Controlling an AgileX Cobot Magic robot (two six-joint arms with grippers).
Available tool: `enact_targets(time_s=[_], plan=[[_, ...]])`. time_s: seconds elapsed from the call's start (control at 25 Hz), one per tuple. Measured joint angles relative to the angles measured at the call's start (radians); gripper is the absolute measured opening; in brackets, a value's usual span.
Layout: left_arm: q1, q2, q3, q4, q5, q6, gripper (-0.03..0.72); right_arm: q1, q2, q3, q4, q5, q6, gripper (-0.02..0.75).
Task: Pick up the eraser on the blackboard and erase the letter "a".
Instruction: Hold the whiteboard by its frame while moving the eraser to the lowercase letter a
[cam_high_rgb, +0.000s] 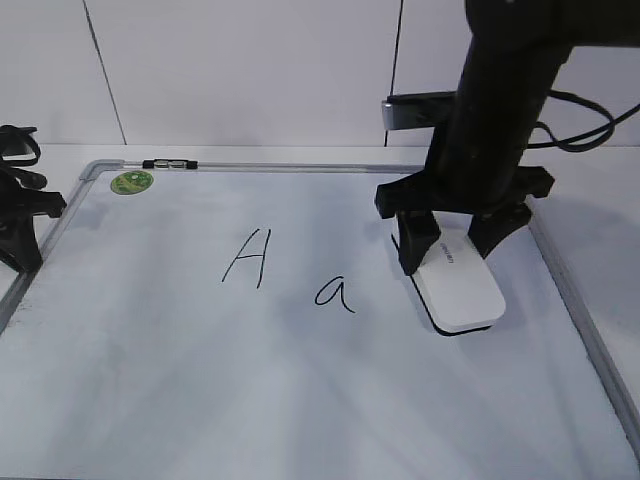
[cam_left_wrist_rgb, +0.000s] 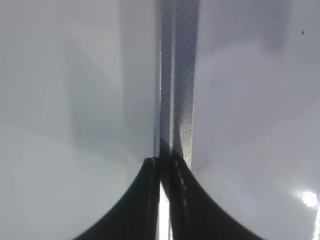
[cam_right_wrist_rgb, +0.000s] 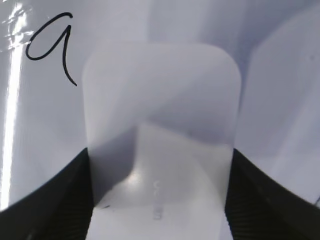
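Note:
The white eraser (cam_high_rgb: 462, 290) lies at the right of the whiteboard (cam_high_rgb: 200, 380), its dark underside showing at the front edge. My right gripper (cam_high_rgb: 455, 245) straddles its far end, both black fingers pressed against its sides. In the right wrist view the eraser (cam_right_wrist_rgb: 160, 100) fills the space between the fingers of the right gripper (cam_right_wrist_rgb: 160, 155). The small letter "a" (cam_high_rgb: 336, 293) is just left of the eraser, and shows top left in the right wrist view (cam_right_wrist_rgb: 50, 42). My left gripper (cam_high_rgb: 25, 235) is shut and empty at the board's left edge (cam_left_wrist_rgb: 162, 161).
A taller capital "A" (cam_high_rgb: 248, 258) is written left of the small "a". A green round sticker (cam_high_rgb: 131, 182) sits in the board's far left corner. The grey metal frame (cam_left_wrist_rgb: 177, 75) runs under the left gripper. A white wall stands behind the board.

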Motion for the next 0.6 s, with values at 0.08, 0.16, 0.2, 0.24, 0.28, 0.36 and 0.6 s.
enact_targets(time_s=[0.08, 0.16, 0.2, 0.24, 0.28, 0.36, 0.6], plan=[[0.0, 0.0, 0.0, 0.0, 0.0, 0.0, 0.017, 0.004, 0.034, -0.018, 0.0, -0.002, 0.0, 0.529], [0.0, 0.0, 0.0, 0.0, 0.0, 0.0, 0.017, 0.006, 0.063, -0.036, 0.0, -0.002, 0.001, 0.529], [0.0, 0.0, 0.0, 0.0, 0.0, 0.0, 0.017, 0.006, 0.074, -0.045, 0.0, -0.002, 0.001, 0.529], [0.0, 0.0, 0.0, 0.0, 0.0, 0.0, 0.017, 0.006, 0.082, -0.055, 0.0, -0.002, 0.001, 0.529], [0.0, 0.0, 0.0, 0.0, 0.0, 0.0, 0.017, 0.006, 0.092, -0.068, 0.0, -0.002, 0.001, 0.529], [0.0, 0.0, 0.0, 0.0, 0.0, 0.0, 0.017, 0.006, 0.112, -0.094, 0.004, -0.002, 0.001, 0.529], [0.0, 0.0, 0.0, 0.0, 0.0, 0.0, 0.017, 0.006, 0.183, -0.163, 0.043, -0.002, -0.004, 0.529]])
